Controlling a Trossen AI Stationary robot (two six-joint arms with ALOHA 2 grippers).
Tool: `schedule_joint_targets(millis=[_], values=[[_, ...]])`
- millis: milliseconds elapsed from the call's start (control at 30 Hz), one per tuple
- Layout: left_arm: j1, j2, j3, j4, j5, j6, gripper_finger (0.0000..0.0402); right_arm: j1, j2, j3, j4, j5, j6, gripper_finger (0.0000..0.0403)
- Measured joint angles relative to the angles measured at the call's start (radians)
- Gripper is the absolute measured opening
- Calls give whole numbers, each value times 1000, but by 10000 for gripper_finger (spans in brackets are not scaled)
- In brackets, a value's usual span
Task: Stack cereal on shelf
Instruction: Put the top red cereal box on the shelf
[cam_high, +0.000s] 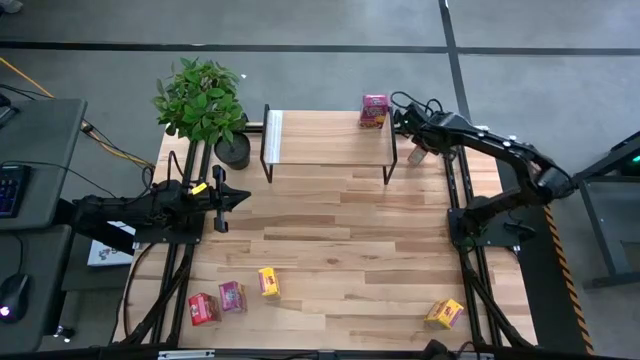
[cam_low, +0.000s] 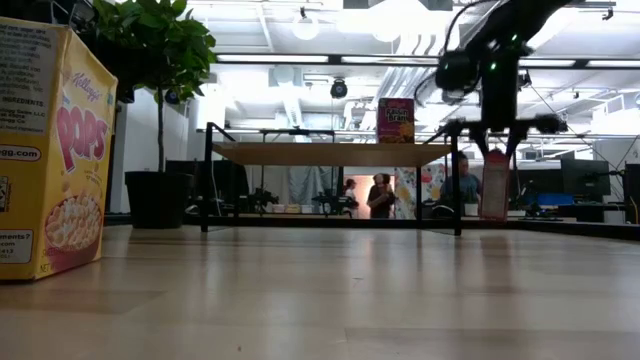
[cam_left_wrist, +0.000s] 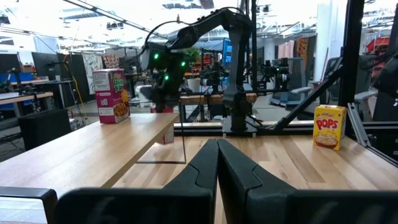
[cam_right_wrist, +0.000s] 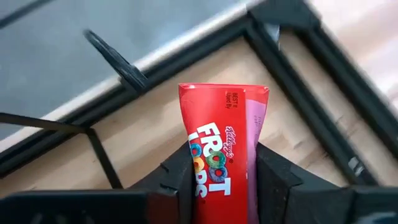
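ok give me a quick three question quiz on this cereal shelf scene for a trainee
1. True or false: the pink box on the shelf stands at the end nearer the potted plant.
2. What is the right gripper clamped on?
A. a yellow box
B. the red Froot Loops box
C. nothing
3. How many cereal boxes lie on the table's front part in the high view, and what colours?

Key
1. False: it stands at the far end from the plant, near the right arm.
2. B
3. Four: one red, one pink, two yellow.
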Motion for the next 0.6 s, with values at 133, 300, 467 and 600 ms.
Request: schedule_joint_targets(millis=[133, 300, 467, 600], values=[[0, 0, 0, 0, 0, 0, 0, 0, -121, 35, -39, 66, -144, 113], [0, 0, 0, 0, 0, 0, 0, -1, -255, 181, -65, 35, -565, 113], [0, 0, 0, 0, 0, 0, 0, 26, -294, 395, -80, -411, -932, 113], [0, 0, 0, 0, 0, 0, 0, 129, -243, 559, -99, -663, -1061, 113]])
